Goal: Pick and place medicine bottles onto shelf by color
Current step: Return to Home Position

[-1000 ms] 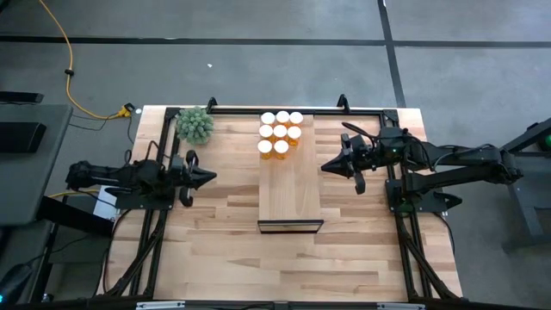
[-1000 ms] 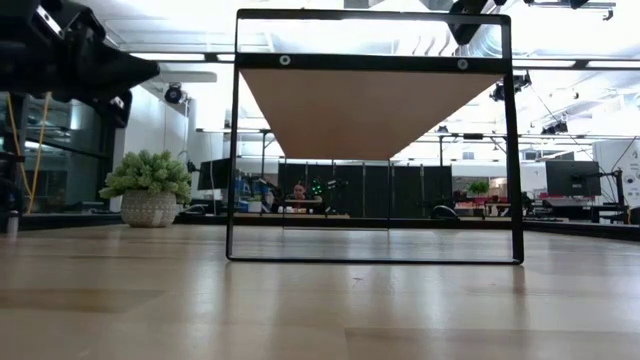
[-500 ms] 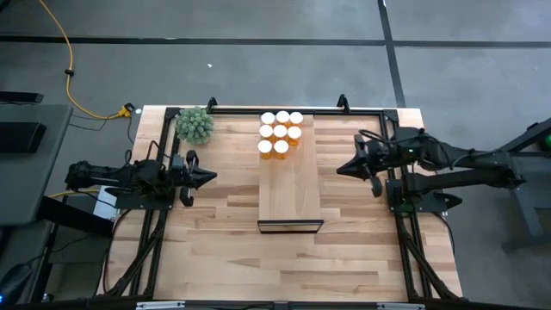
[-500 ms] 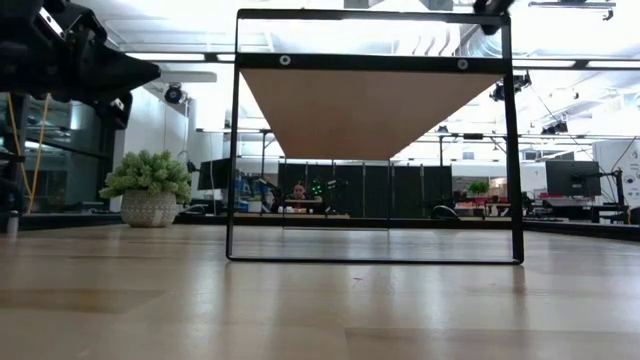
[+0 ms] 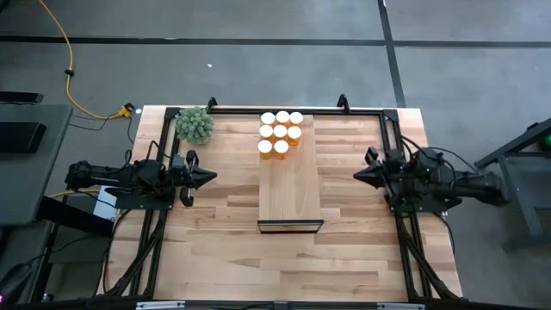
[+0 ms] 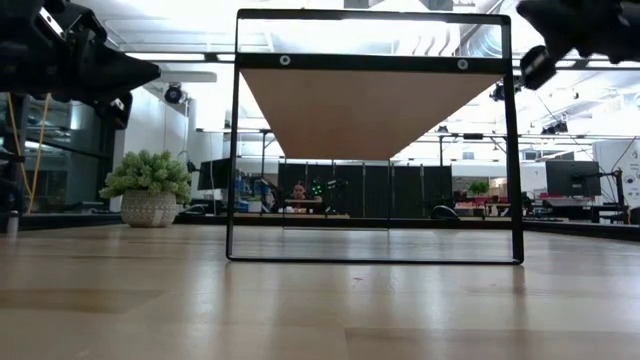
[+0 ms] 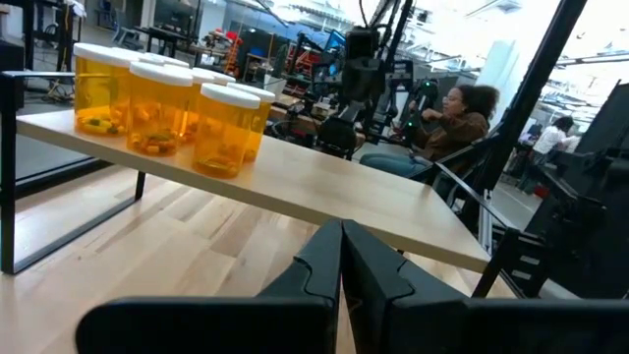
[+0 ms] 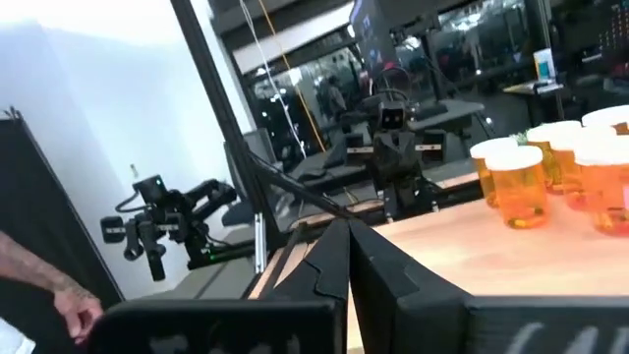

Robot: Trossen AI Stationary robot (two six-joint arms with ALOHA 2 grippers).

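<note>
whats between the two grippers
In the high view, the bare middle of the shelf lies between the left gripper and the right gripper, flanked by bare tabletop. The medicine bottles stand farther back on the shelf.

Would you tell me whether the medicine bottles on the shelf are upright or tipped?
Upright: the medicine bottles show eight white caps facing up on the shelf, and the left wrist view shows them standing.

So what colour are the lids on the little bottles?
White lids on orange bottles; the left wrist view shows them best.
</note>
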